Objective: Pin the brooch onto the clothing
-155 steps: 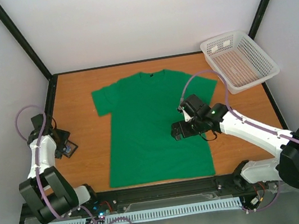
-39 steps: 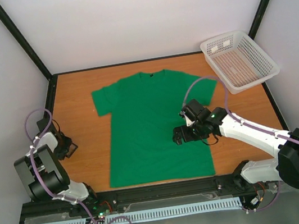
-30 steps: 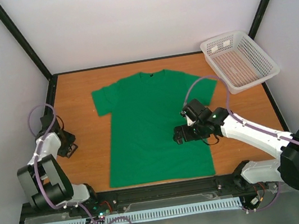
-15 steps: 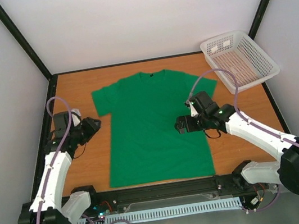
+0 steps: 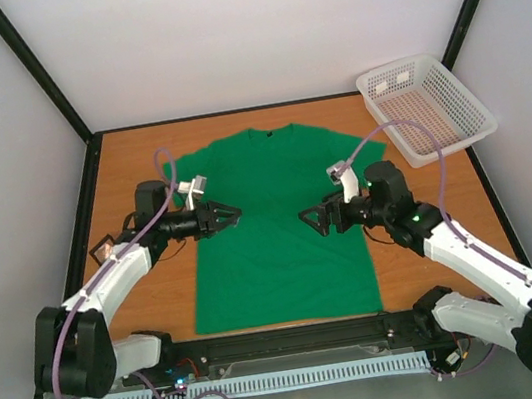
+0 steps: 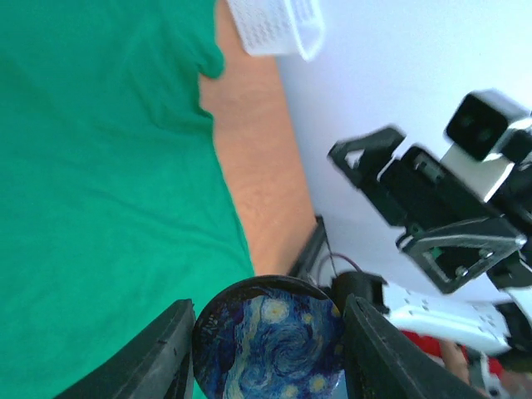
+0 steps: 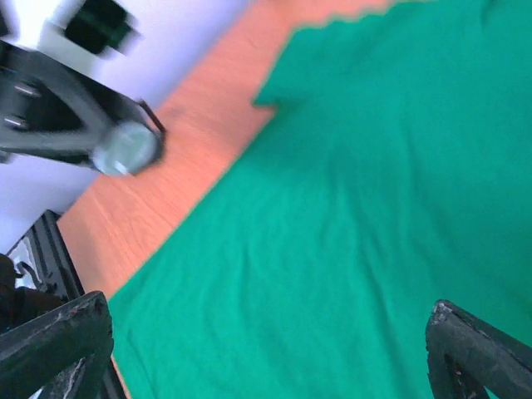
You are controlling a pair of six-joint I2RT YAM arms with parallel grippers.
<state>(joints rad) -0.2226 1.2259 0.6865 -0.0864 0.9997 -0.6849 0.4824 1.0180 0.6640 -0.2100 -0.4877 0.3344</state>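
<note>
Away from the basket (image 5: 454,142), left claw (image 5: 231,215) holds brooch (image 6: 268,345).

On my feed there's a white mesh basket (image 5: 425,105) sitting at the far right corner of the orange wooden table (image 5: 130,170), with something small and pale lying in its far end. Over by the left edge I see a small black square-framed case (image 5: 104,250) on the wood. Plain white walls (image 5: 249,30) close it all in, with black posts (image 5: 32,64) running up the corners.

Your left pincer (image 6: 270,353) is gripping the brooch (image 6: 270,339), its blue swirled face showing. The green shirt (image 6: 100,166) is lying beyond.
</note>
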